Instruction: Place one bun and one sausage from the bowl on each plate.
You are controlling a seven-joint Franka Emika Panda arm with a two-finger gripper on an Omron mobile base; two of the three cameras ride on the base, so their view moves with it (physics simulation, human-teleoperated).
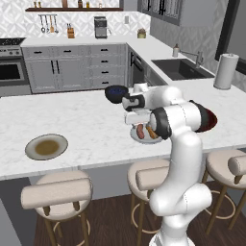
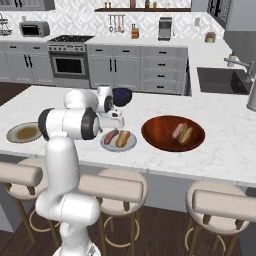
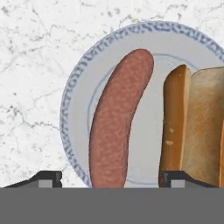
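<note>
The sausage (image 3: 117,127) lies flat on the light grey plate (image 3: 153,41), the bun (image 3: 192,122) just beside it at three o'clock; the gripper (image 3: 109,177) hangs right above with jaws spread wide — one tip either side of the sausage, gripping nothing; in the right base view the bowl (image 2: 173,134) sits at three o'clock of the plate, another sausage and bun inside.

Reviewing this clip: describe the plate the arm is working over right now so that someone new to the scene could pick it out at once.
On the long marble island, look just left of the wide reddish-brown bowl. There sits a small light grey plate under the hand, carrying a sausage and a bun side by side. The other plate, far left, has a brownish centre and holds no food.
</note>
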